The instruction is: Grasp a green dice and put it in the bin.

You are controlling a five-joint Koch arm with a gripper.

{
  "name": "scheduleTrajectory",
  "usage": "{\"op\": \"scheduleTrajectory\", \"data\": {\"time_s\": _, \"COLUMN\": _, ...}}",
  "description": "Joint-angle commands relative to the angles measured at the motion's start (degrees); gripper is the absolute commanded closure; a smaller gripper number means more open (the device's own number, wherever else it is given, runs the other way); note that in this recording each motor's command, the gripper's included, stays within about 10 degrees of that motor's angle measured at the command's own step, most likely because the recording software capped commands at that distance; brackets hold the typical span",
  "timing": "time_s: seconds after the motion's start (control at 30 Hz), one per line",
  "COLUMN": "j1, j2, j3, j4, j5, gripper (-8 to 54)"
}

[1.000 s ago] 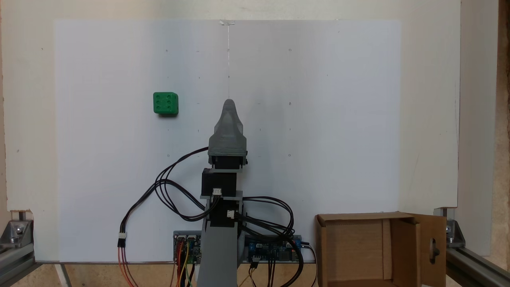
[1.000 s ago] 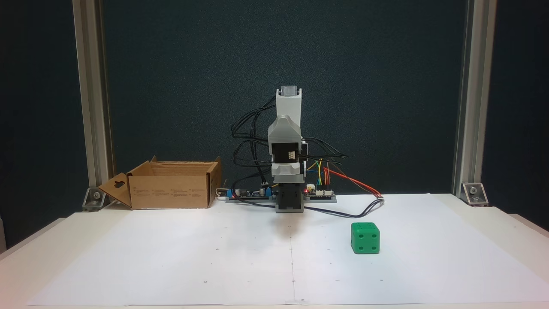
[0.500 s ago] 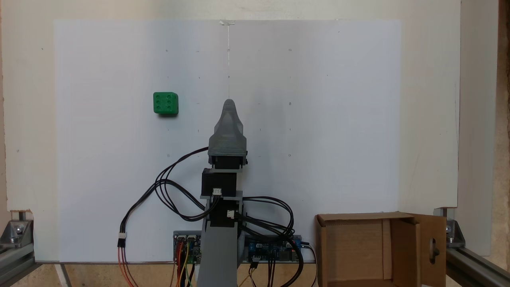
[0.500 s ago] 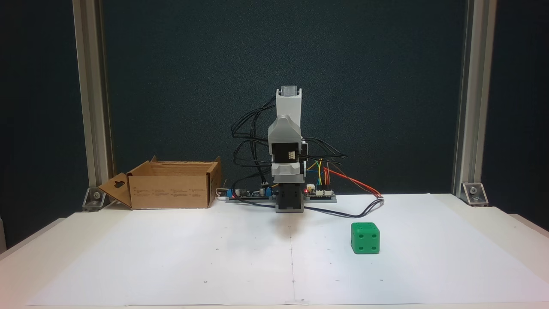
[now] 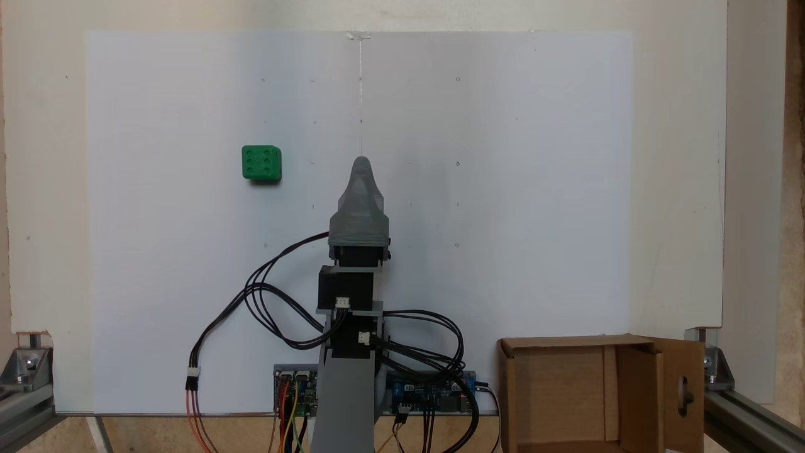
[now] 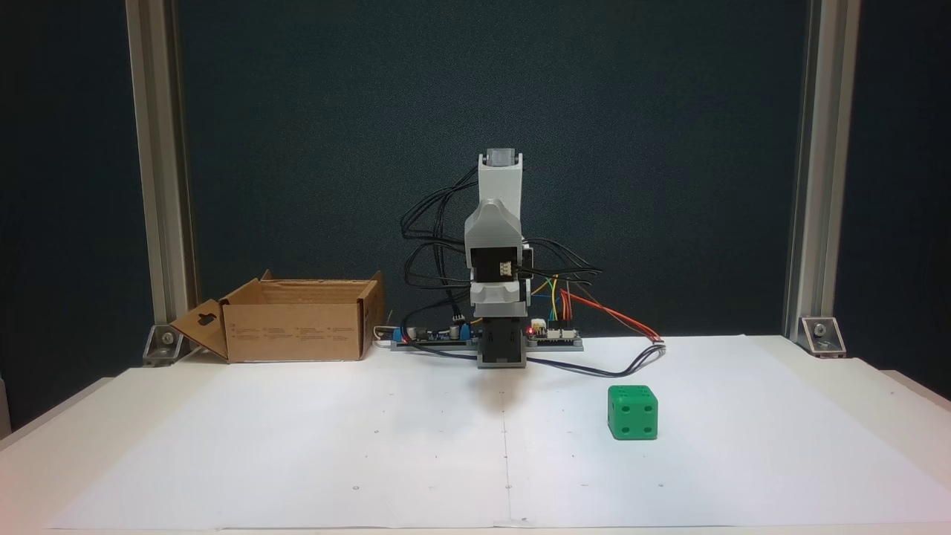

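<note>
The green dice [image 5: 261, 163] rests on the white paper, up and to the left of the arm in a fixed view; in the other one the dice [image 6: 632, 412] lies front right of the arm. My gripper [image 5: 360, 165] is a grey tapered shape on the folded arm, well apart from the dice. It shows a single tip, so its jaws cannot be read. The bin [image 5: 566, 343], an open brown cardboard box, stands at the lower right beside the arm's base. Seen from the front, the bin [image 6: 293, 327] sits back left, one flap with a slot cut-out hanging outward.
Circuit boards [image 5: 427, 393] and black cable loops [image 5: 264, 302] lie around the arm's base [image 6: 501, 349]. Aluminium frame posts [image 6: 156, 171] stand at the table's back corners. The white paper sheet [image 5: 503, 189] covers most of the table.
</note>
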Motion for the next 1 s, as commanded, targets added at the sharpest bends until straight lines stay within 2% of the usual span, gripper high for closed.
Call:
{"op": "scheduleTrajectory", "data": {"time_s": 0.0, "j1": -0.2, "j2": 5.9, "j3": 2.9, "j4": -0.6, "j5": -2.5, "gripper": 0.4}}
{"op": "scheduleTrajectory", "data": {"time_s": 0.3, "j1": 0.6, "j2": 5.9, "j3": 1.0, "j4": 2.5, "j5": -2.8, "gripper": 1.7}}
{"op": "scheduleTrajectory", "data": {"time_s": 0.6, "j1": 0.6, "j2": 5.9, "j3": -19.2, "j4": 37.9, "j5": -2.9, "gripper": 1.6}}
{"op": "scheduleTrajectory", "data": {"time_s": 0.77, "j1": 0.6, "j2": 5.8, "j3": -35.8, "j4": 59.3, "j5": -2.5, "gripper": 2.7}}
{"op": "scheduleTrajectory", "data": {"time_s": 0.97, "j1": 0.9, "j2": 5.8, "j3": -45.7, "j4": 81.1, "j5": -2.1, "gripper": 2.9}}
